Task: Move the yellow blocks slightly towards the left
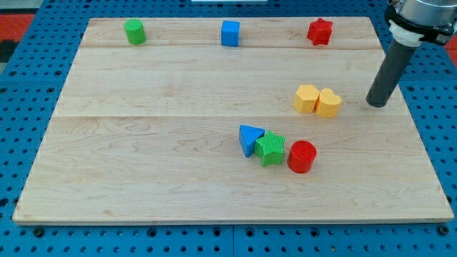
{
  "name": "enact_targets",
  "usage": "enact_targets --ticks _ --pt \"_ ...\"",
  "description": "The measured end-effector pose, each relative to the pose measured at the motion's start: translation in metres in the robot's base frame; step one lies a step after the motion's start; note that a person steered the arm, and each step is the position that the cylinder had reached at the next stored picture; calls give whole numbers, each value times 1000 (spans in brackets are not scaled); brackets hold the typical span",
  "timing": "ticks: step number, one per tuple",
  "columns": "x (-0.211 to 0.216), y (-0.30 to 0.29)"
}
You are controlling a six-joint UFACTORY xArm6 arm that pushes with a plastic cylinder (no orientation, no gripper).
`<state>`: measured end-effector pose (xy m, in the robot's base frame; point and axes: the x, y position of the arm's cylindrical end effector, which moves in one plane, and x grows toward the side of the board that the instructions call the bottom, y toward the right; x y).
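Toward the view's right edge of the wooden board [178,78], standing with my tip [378,105] planted on the wood, just to the view's right of the yellow pair and apart from it. No jaws to report here: only a bare dark rod, holding nothing. Sitting touching side by side right of the board's middle: yellow hexagonal block [306,98] and yellow heart block [329,103], heart nearer the tip. Probably parking the rod on that side because a push toward the view's left has to begin from their right. Lying lower and near the centre, clear of that likely path: blue triangular block [249,138], green star block [270,148], red cylinder [302,156], all clustered. Lining the top edge, well apart: green cylinder [134,31], blue cube [230,33], red star block [320,31]
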<state>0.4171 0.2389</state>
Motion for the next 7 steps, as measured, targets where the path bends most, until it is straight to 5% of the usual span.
enact_targets --ticks 3,6,7 --pt "0 -24" --pt "-3 -143" --pt "-4 -123"
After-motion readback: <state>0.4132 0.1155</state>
